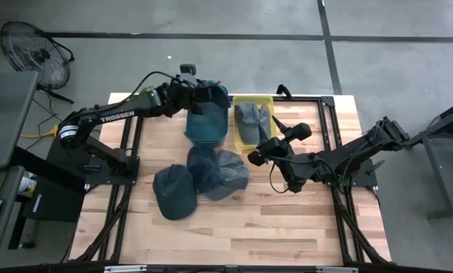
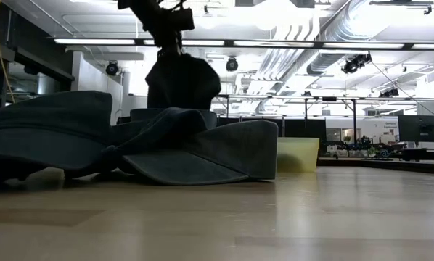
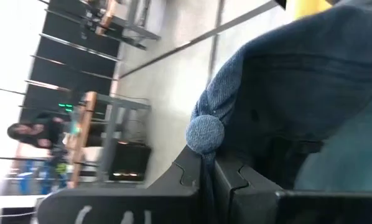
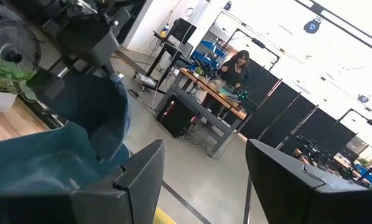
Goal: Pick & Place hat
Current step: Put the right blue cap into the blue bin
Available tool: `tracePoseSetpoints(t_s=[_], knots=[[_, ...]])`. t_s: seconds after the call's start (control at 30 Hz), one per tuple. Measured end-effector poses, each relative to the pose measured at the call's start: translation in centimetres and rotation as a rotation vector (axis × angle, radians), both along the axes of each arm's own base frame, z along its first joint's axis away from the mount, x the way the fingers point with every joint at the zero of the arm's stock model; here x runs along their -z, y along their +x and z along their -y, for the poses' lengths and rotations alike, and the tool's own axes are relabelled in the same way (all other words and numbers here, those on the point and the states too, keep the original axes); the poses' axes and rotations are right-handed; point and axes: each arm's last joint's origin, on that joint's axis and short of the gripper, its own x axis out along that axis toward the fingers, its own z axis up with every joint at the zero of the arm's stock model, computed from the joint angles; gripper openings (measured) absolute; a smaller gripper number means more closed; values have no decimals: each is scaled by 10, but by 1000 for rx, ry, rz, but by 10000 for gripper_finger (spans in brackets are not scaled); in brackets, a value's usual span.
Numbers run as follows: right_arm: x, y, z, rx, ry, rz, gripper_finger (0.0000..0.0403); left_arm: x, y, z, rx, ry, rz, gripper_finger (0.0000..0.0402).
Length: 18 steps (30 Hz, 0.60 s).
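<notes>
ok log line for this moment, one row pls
left gripper: shut on hat, over teal bin | right gripper: open, waiting by yellow bin | hat pile: on table

Dark blue denim hats (image 1: 200,178), a yellow bin (image 1: 254,101), pale striped wooden table (image 1: 234,231).

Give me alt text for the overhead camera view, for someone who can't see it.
Seen from above, the left hand holds a dark blue hat lifted over the far side of a wooden table, beside a yellow bin with a hat in it. Three more hats lie piled mid-table, and the right hand hovers open near the bin.
</notes>
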Motion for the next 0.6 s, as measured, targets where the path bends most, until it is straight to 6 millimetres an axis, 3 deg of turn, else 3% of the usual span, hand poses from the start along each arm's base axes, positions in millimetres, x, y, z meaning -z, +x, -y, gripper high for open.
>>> tracePoseSetpoints(t_s=[0.27, 0.6], knots=[[0, 0, 0, 0, -1, -2, 216, 8, 0, -16, 47, -81, 33, 0], [0, 0, 0, -1, 0, 0, 217, 34, 4, -17, 72, -155, 13, 0]])
